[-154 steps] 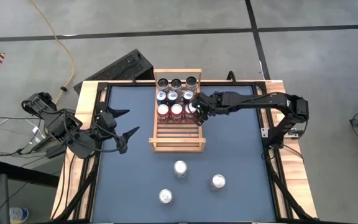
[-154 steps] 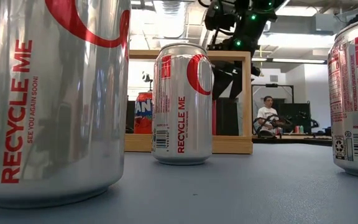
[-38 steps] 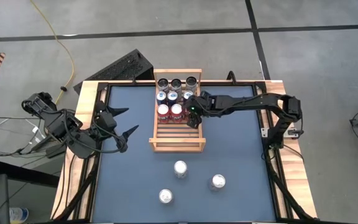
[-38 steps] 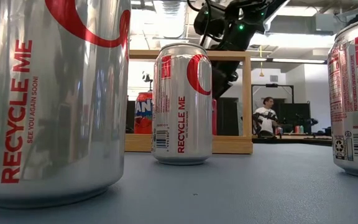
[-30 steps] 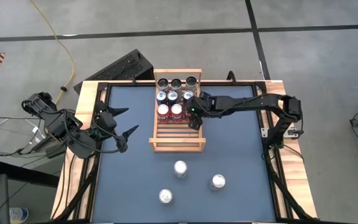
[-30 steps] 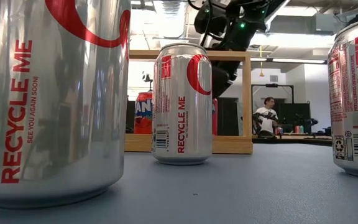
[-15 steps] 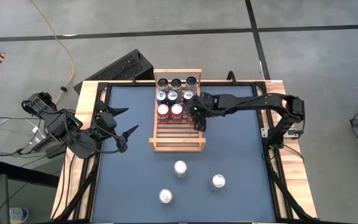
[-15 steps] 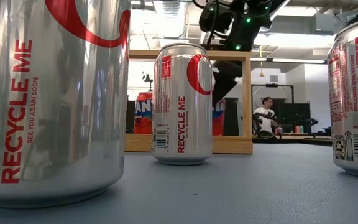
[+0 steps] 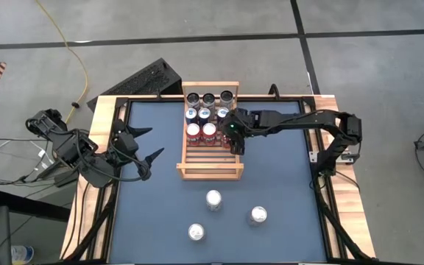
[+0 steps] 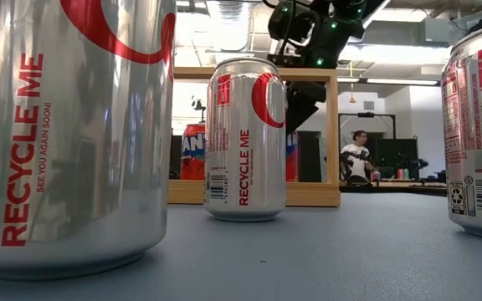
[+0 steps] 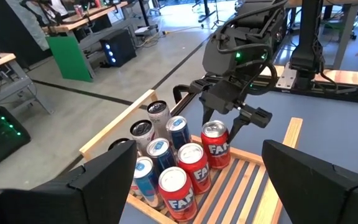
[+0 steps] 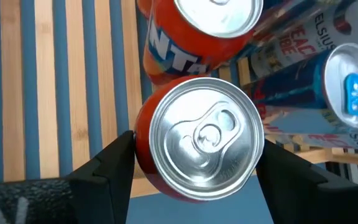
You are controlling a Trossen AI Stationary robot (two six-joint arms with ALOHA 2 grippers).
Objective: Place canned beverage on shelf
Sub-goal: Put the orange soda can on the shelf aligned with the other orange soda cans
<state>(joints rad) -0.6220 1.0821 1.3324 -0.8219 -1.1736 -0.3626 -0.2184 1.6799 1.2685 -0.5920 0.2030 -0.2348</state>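
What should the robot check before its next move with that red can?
1. Red can upright on the shelf, beside two other red cans: ok.
2. Right gripper part shut, one finger on each side of the can's top: ok.
3. Fingers fully clear of the can: cannot tell.
4. Left gripper open and waiting at the table's left edge, out of the way: ok.
5. All cans shelved: not ok, three silver cans stand on the table.
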